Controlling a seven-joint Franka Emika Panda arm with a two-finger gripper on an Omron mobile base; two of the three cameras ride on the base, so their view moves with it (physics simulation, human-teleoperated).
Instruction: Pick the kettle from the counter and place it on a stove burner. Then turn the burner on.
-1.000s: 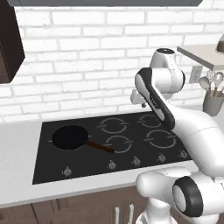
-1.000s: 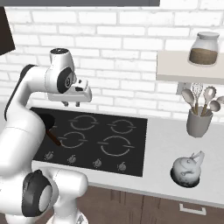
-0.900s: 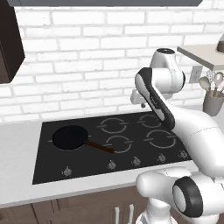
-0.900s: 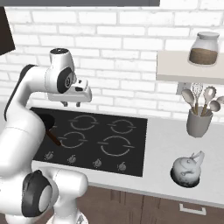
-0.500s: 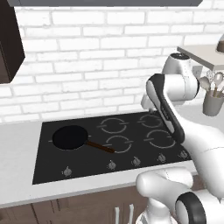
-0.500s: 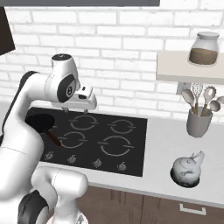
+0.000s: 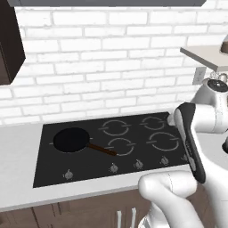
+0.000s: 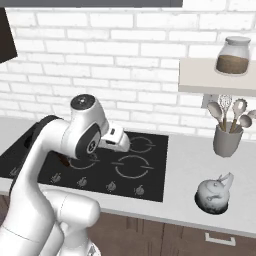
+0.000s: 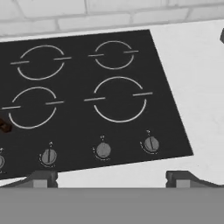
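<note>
Kettle (image 8: 215, 192) sat untouched near the bench's (image 8: 185, 165) front edge, well right of the cooktop, while your gripper (image 9: 111, 177), fingers spread wide and empty, hung over the cooktop's right burners, so you needed to reach right.

No readable text, labels, brands or numbers on anything in these views

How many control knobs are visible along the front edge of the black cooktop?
5 small grey round knobs in a row in the left base view: far left, then, and far right, partly hidden by the arm.
</note>
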